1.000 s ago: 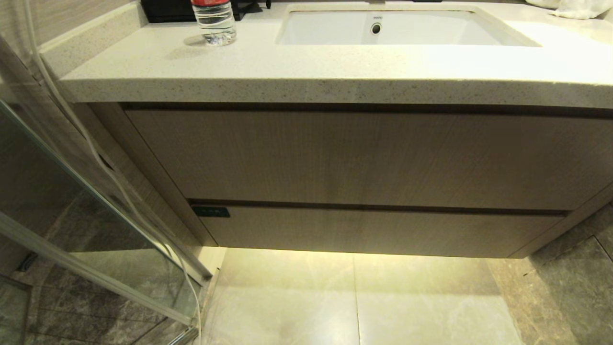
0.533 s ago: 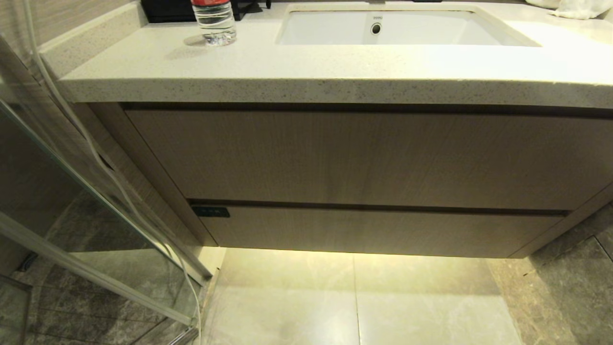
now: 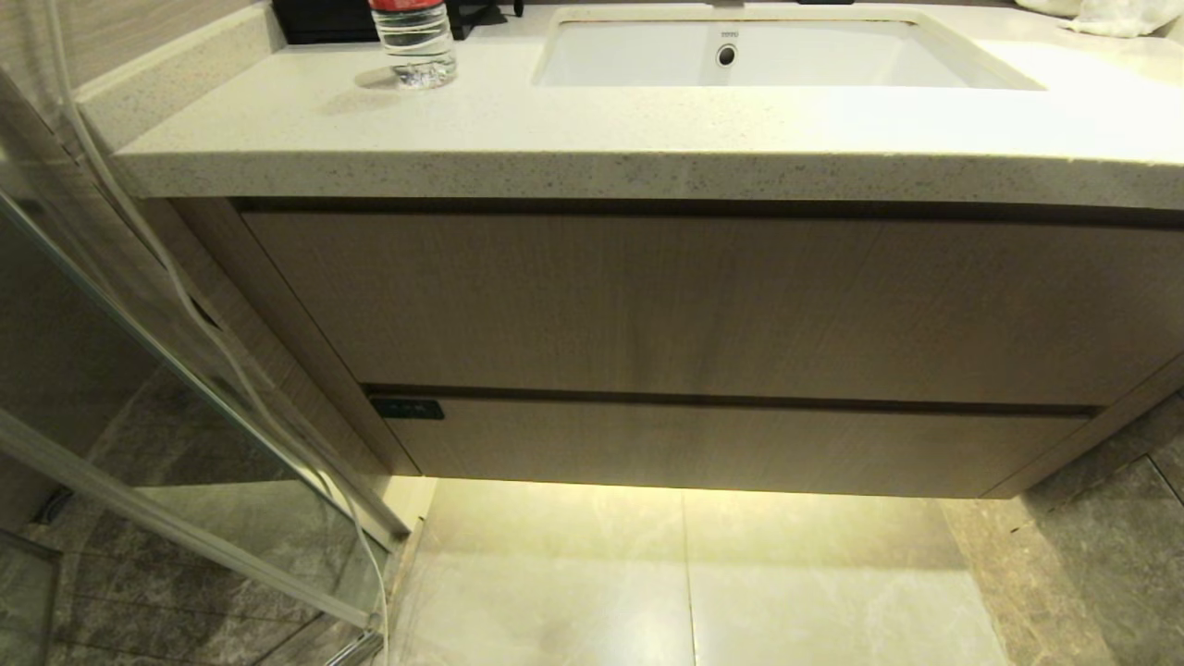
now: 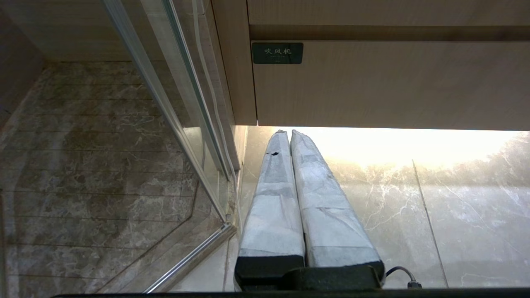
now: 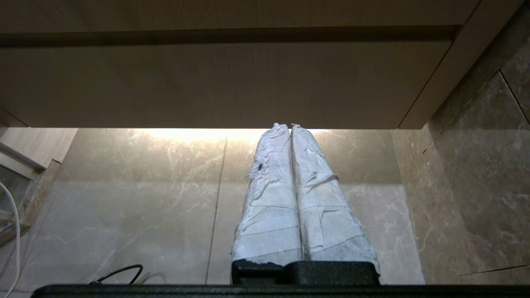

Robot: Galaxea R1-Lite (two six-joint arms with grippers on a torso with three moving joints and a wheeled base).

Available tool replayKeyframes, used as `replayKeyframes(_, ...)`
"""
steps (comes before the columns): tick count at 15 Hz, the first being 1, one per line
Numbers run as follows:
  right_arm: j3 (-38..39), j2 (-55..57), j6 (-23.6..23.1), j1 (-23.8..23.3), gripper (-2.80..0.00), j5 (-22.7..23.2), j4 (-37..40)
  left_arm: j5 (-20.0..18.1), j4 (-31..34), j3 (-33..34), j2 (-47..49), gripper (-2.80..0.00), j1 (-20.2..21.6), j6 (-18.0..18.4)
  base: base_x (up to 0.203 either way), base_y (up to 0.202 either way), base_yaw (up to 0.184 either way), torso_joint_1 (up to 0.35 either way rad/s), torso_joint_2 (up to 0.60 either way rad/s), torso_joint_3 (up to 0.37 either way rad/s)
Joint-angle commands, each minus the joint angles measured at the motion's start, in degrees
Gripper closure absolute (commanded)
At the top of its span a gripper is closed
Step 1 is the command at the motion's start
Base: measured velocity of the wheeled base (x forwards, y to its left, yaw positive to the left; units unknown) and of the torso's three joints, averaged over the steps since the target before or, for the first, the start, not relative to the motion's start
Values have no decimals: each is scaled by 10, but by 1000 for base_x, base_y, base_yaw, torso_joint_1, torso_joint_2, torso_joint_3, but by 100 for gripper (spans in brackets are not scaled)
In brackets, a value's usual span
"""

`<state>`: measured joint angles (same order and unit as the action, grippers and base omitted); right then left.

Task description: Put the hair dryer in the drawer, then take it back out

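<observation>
The drawer (image 3: 731, 446) is the low, shallow wood-grain front under the vanity, closed, with a small black tag (image 3: 407, 408) at its left end; it also fills the upper part of the left wrist view (image 4: 389, 82) and the right wrist view (image 5: 215, 82). The hair dryer is out of view. My left gripper (image 4: 289, 133) hangs above the floor just before the drawer's left end, its white-wrapped fingers pressed together and empty. My right gripper (image 5: 290, 126) hangs the same way before the drawer's right part, shut and empty. Neither arm shows in the head view.
A taller plain panel (image 3: 721, 301) sits above the drawer, under the speckled countertop (image 3: 592, 139) with a white sink (image 3: 768, 55). A clear bottle with a red label (image 3: 416, 42) stands at back left, a white cloth (image 3: 1115, 17) at back right. A glass shower door (image 3: 185, 435) stands left.
</observation>
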<state>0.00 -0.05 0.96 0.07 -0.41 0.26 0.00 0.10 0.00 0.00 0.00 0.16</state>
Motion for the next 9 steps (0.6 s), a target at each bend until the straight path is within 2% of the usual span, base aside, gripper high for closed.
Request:
replayKeyframes(1,1,1,0,0,0,0,0,0,0,0,0,0,0,0,0,0,0,0,0,0)
replayKeyframes(9,1,1,1,0,0,0,-1,0,0,0,0,0,0,0,0,0,0,0,0,0)
